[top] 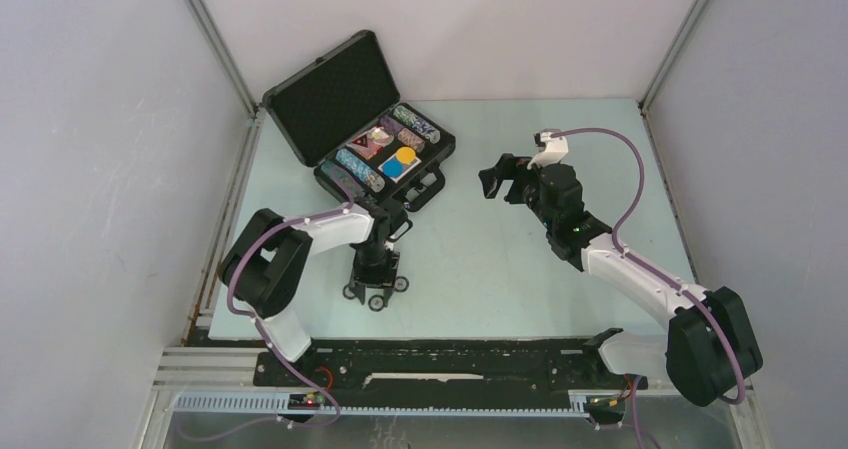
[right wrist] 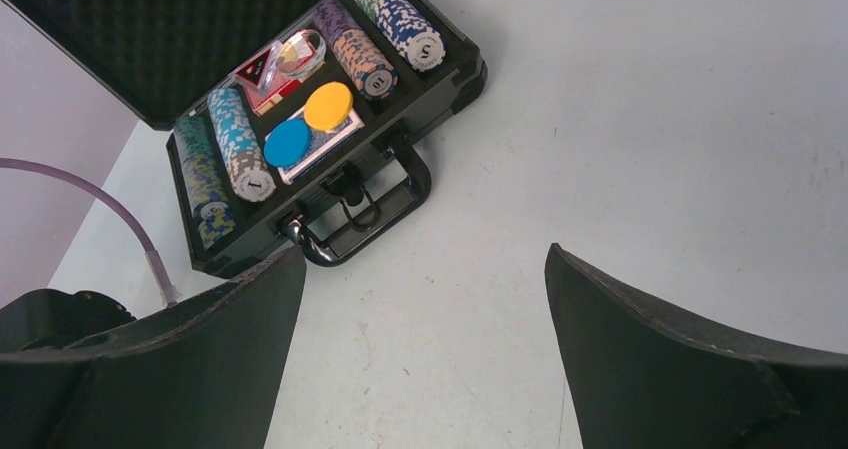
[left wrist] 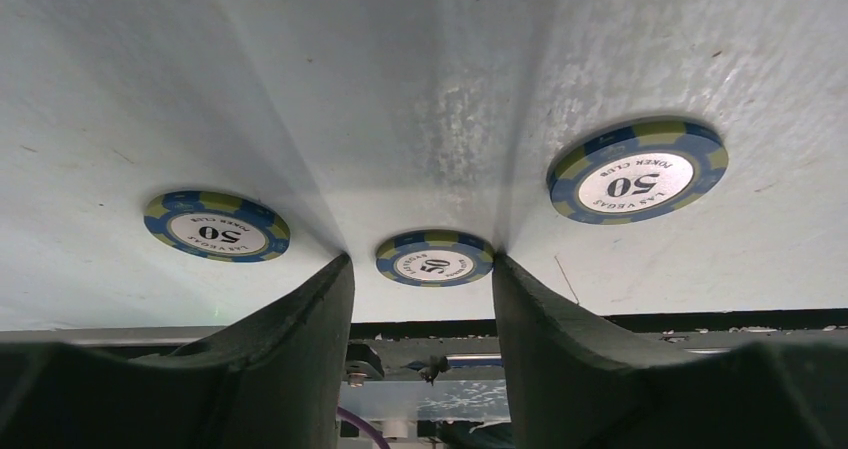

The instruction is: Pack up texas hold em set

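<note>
Jaws, left gripper [left wrist: 420, 269]: apart, tips down at the table [left wrist: 420, 79], one on either side of the middle chip [left wrist: 435, 259], clamped on nothing.
Jaws, right gripper [right wrist: 425, 254]: wide apart, bare, held off the surface.

Item: three blue-and-yellow "50" chips, lying flat and face up. The second chip [left wrist: 216, 226] lay off one side of my left tips. The third chip [left wrist: 637, 171] lay off the other side, well apart.

Handling, as I judged: light, stiff, slick-faced and very thin. Only the rim offered a hold, so a pinch had to sit low and square or the disc would skid.

Briefcase [top: 330, 99]: open, lid up, chip rows and discs seated. It stood well apart from my left tips and ahead of my right ones.

Edges: the table's near edge ran just past the middle chip.

Room: open table lay between my left jaws and the case, and the handle [right wrist: 380, 209] faced that gap.
</note>
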Motion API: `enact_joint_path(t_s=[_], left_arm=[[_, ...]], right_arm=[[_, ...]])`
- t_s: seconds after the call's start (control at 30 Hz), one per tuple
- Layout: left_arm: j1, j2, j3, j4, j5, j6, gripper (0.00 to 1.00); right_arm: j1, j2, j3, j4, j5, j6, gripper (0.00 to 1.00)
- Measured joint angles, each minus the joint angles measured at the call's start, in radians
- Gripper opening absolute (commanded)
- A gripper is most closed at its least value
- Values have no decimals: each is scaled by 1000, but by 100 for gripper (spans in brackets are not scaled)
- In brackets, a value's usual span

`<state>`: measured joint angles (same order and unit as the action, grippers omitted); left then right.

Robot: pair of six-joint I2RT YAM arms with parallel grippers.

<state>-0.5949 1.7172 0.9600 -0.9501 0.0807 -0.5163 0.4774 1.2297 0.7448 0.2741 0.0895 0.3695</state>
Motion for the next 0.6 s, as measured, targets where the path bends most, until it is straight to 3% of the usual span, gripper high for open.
enact_joint_path(t_s=[0.33,0.6], left_arm=[[0,0,0,1,-5,2,44],[0,-2,0,0,-5,2,42]], right_arm=[[0,0,0,0,-7,1,99],[0,0,0,0,-13,3,99]])
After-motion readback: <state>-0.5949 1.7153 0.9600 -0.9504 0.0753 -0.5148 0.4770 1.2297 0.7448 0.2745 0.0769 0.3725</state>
